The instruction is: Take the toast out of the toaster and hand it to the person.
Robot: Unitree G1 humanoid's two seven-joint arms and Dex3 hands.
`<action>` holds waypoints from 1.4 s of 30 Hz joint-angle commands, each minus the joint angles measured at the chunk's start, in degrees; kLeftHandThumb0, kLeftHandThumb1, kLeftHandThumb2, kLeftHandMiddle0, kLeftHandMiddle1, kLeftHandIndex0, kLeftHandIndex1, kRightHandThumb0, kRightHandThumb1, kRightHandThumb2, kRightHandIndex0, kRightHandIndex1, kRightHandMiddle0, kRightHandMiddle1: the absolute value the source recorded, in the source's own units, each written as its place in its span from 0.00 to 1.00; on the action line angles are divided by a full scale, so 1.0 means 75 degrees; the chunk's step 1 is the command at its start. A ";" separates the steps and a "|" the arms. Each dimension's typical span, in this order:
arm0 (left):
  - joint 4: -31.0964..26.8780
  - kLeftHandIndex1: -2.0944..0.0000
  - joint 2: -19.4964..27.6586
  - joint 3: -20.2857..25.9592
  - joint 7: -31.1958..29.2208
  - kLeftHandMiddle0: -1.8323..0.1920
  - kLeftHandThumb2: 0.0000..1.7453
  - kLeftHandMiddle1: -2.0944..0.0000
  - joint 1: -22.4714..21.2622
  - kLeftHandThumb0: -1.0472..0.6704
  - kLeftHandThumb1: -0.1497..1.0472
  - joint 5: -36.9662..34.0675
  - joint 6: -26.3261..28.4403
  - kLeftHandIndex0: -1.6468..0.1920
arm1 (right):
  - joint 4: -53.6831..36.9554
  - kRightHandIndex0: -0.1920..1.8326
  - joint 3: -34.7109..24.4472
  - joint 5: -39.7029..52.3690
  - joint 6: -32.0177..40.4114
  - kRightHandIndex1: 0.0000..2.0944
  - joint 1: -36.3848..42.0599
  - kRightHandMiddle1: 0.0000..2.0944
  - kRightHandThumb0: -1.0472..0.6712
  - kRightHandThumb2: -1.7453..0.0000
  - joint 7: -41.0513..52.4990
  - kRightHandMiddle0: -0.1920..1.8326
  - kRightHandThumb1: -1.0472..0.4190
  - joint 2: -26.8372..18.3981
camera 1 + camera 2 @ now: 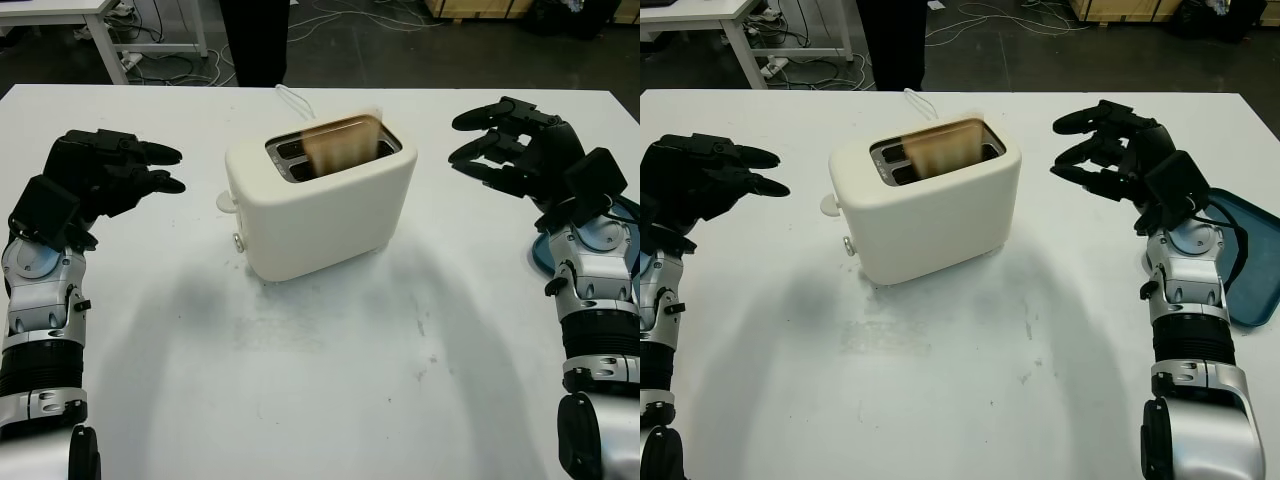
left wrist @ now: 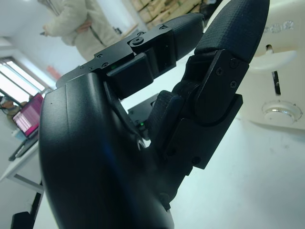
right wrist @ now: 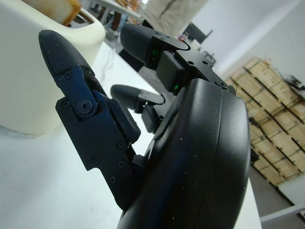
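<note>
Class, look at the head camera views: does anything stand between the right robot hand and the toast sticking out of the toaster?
Nothing visible does. The right robot hand is open beside the toaster, with bare table between; the toast stands exposed above its slot.

I could read no text, brand, number or sign anywhere. The cream plastic two-slot toaster point(image 1: 320, 205) carried no lettering I could make out, and faint raised marks on its shell point(image 2: 281, 26) in the left wrist view were too indistinct to read.
</note>
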 commanded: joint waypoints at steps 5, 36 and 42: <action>0.0080 1.00 0.0060 0.0021 -0.0037 0.20 0.00 0.96 0.0029 0.00 0.79 -0.0008 -0.0033 0.16 | 0.0117 0.42 -0.0038 -0.0005 -0.0234 0.53 -0.0144 0.35 0.21 1.00 -0.0030 0.44 0.25 -0.0098; -0.0095 1.00 0.0044 -0.0023 0.0089 0.19 0.00 0.96 0.0143 0.00 0.78 0.0049 0.0065 0.15 | 0.0059 0.34 0.2994 -0.3989 -0.2127 0.63 -0.3561 0.50 0.04 1.00 -0.0779 0.37 0.25 -0.0305; -0.0102 1.00 0.0040 -0.0035 0.0072 0.19 0.00 0.96 0.0139 0.00 0.79 0.0035 0.0068 0.15 | -0.0292 0.33 0.3539 -0.4786 -0.2212 0.55 -0.3285 0.37 0.24 1.00 -0.1017 0.39 0.31 -0.0238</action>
